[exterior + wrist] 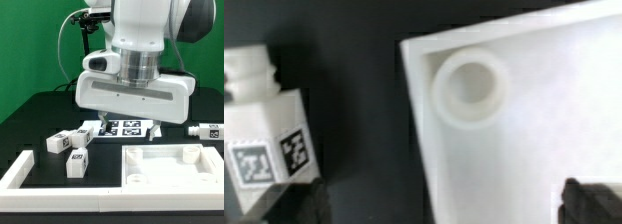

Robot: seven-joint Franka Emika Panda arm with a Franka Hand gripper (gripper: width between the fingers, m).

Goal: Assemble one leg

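My gripper hangs low over the middle of the table, and its fingertips show below its hand in the exterior view. In the wrist view the gripper is open and empty, with one dark fingertip over the black table and the other over the white panel. The panel's edge and a round corner hole lie between them. A white leg with tags lies beside the panel. Legs lie at the exterior view's left and right.
The large white panel lies at the front right of the exterior view. The marker board lies under the hand. A white frame runs along the front left. A green backdrop stands behind the table.
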